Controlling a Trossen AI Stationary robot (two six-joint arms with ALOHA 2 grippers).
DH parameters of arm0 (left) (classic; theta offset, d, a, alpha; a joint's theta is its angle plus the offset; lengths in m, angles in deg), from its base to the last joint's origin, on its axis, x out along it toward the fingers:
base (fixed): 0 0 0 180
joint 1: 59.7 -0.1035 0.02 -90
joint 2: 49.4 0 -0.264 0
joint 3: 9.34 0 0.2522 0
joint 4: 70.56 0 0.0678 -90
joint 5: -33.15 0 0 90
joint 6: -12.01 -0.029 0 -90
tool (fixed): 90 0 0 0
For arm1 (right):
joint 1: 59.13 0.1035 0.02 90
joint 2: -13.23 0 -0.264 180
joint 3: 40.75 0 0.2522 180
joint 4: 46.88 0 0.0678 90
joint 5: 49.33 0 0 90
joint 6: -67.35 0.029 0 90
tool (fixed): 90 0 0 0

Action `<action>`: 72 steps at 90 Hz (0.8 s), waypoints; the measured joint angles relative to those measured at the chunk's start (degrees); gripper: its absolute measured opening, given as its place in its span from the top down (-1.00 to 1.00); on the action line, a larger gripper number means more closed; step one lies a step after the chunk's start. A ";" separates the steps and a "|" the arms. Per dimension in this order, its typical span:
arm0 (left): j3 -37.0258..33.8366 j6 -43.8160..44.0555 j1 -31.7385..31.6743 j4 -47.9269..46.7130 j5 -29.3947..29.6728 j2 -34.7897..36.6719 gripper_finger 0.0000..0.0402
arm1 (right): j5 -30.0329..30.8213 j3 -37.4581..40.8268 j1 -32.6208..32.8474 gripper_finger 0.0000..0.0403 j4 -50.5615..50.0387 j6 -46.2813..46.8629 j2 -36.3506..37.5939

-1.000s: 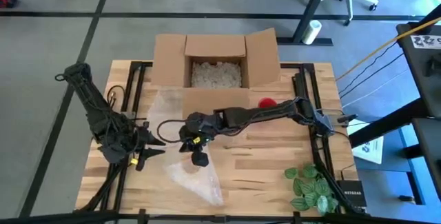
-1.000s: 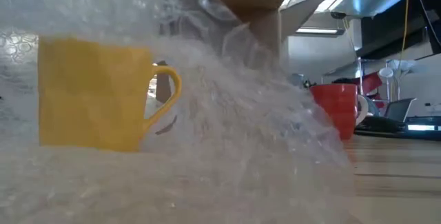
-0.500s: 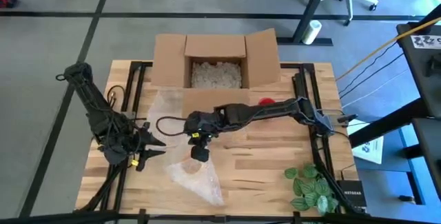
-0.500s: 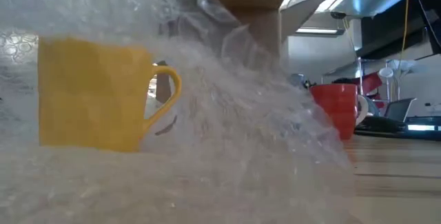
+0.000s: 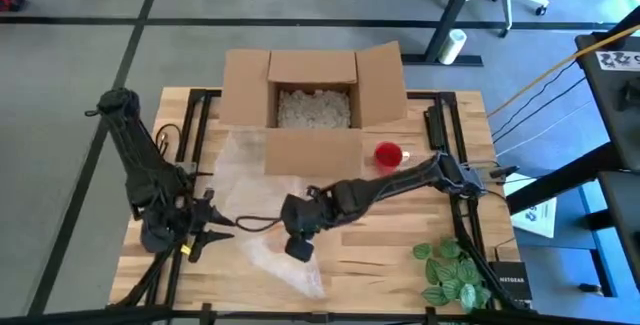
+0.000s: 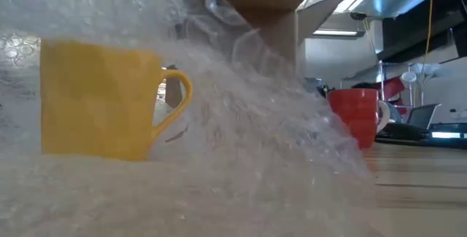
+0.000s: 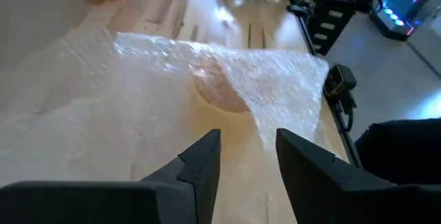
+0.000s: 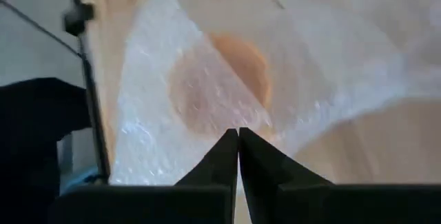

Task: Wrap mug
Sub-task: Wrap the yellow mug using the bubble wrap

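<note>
Right gripper [image 5: 297, 249]: shifted toward 5 o'clock since a second earlier; fingers pinched together, empty, above the bubble wrap [image 5: 285, 260].
Left gripper [image 7: 248, 156]: parted narrowly, nothing held, waiting at 9 o'clock.
Yellow mug [image 6: 102, 98]: under the wrap, partly covered.
Meaning: fold judged under way.

Clear bubble wrap [image 6: 277, 120] — glossy yellow mug [image 6: 102, 98] — wooden table [image 5: 400, 235]
</note>
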 joint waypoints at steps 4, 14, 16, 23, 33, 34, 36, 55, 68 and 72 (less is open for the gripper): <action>0.00 1.17 0.43 0.63 0.06 -1.54 0.39 | -0.54 0.00 -0.12 1.00 -0.11 0.74 0.00; 0.00 5.23 1.48 0.70 0.11 -5.26 0.39 | -2.18 0.02 -0.98 1.00 1.97 2.07 -0.35; 0.00 6.13 1.71 0.67 0.14 -5.98 0.39 | -2.62 0.00 -1.09 1.00 2.80 2.05 -0.40; 0.00 8.33 2.55 0.65 0.49 -8.28 0.39 | -3.65 0.02 -1.48 1.00 4.64 2.04 -0.60; 0.00 11.53 4.11 0.65 2.36 -10.78 0.39 | -3.53 0.02 -1.81 1.00 5.31 2.09 -0.63; 0.00 11.84 4.27 0.64 2.71 -10.95 0.39 | -3.50 0.02 -1.81 1.00 5.30 2.13 -0.63; 0.00 12.27 4.64 0.59 3.33 -11.26 0.39 | -3.49 0.02 -1.83 1.00 5.31 2.25 -0.63; 0.00 13.87 7.01 0.57 7.95 -12.31 0.39 | -5.03 -0.07 -1.79 1.00 7.89 2.29 -3.01; 0.00 14.13 7.03 0.60 8.05 -12.31 0.39 | -7.48 0.04 -1.86 1.00 11.04 2.07 -5.79; 0.00 14.13 7.03 0.53 8.06 -12.35 0.39 | -8.07 0.04 -1.86 1.00 11.25 2.07 -6.58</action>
